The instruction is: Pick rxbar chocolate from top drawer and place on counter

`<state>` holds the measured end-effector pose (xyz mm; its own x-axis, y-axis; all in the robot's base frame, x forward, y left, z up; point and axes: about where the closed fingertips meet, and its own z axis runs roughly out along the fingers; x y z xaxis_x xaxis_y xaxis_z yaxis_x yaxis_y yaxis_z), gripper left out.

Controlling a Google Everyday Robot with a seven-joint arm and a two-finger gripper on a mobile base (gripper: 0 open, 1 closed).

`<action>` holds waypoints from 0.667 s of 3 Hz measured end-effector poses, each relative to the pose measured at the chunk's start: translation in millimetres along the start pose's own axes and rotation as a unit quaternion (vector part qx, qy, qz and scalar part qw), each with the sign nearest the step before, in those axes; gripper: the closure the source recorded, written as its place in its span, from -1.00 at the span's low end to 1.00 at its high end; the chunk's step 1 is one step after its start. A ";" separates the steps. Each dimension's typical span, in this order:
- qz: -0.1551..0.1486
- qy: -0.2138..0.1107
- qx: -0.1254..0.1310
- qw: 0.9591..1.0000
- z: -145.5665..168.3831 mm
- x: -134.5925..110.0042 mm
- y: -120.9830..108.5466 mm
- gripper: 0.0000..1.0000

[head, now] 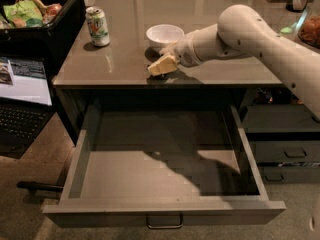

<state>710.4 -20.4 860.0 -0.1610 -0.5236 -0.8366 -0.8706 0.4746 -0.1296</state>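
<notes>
**A:** Where is your gripper?

**B:** My gripper (161, 66) is low over the bench (120, 71), close to its front edge and just in front of the white bowl (165, 34). I cannot tell whether it rests on the surface or hangs a little above it.

**A:** Is it clamped on anything?

**B:** I cannot tell whether it is apart or together.

**A:** And the rxbar chocolate?

**B:** I see it nowhere in the open. The top drawer (165, 211) stands pulled out below me, with nothing on its floor but my arm's shadow. So I judge the bar is hidden at my gripper, or under it on the bench.

**A:** What could go wrong from here?

**B:** Mostly the edge. I am near the front lip, and the bench is glossy, so a thin wrapped bar could slide if I let go while it is tilted. It would then drop straight back into the drawer beneath. The wrapper might also cling to me and get dragged off as I lift away.

**A:** Anything else nearby?

**B:** The bowl is right behind my gripper, so a careless swing back could knock it. The soda can (98, 26) is well apart to the side, and I do not worry about that.
</notes>
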 end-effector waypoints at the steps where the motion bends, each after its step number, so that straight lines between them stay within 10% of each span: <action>1: 0.036 0.023 0.017 0.999 12.0 7.1 -11.0 0.15; 2: 0.055 0.045 0.028 0.997 13.0 14.3 -17.7 -0.29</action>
<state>729.5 -27.0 843.4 -0.2984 -0.5263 -0.7962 -0.8181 0.5707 -0.0706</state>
